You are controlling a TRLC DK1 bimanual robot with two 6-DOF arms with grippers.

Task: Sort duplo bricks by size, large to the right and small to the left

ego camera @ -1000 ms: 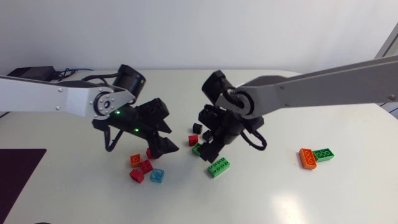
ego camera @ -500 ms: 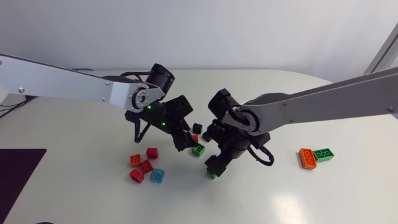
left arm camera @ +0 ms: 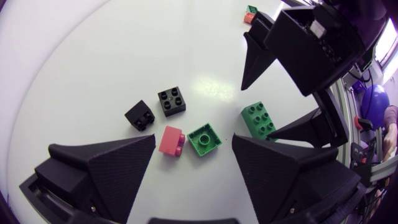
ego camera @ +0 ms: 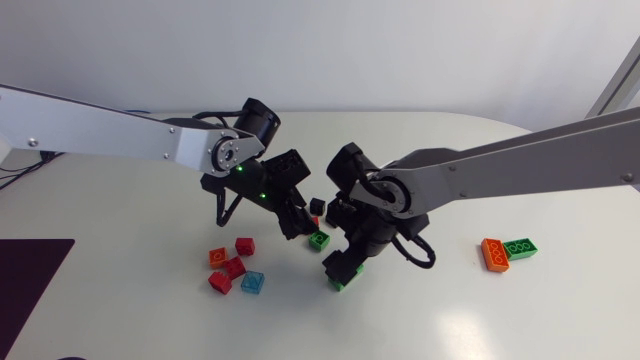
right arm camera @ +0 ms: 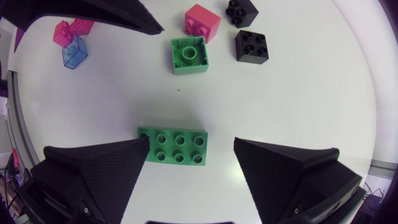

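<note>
Here, right pincer [right arm camera: 191, 142] wide open over large green brick [right arm camera: 173, 146]; left pincer [left arm camera: 193, 137] open.

Large green brick [ego camera: 341, 285] mostly hidden under jaws of right arm [ego camera: 480, 165], distant orange brick [left arm camera: 248, 17] well clear of them

The counter [ego camera: 480, 160] is plain white. The left tool [left arm camera: 193, 138] and the right tool [right arm camera: 191, 140] are both matte black with a fine dotted grain. The long brick [right arm camera: 173, 146] is bright green, and so is the small square brick [right arm camera: 188, 55]. There is one pinkish-red brick [right arm camera: 202, 22], two black bricks [right arm camera: 252, 45], a see-through blue brick [ego camera: 253, 283], several red bricks [ego camera: 233, 267], an orange brick [ego camera: 494, 254] and a further green brick [ego camera: 520, 247].
</note>
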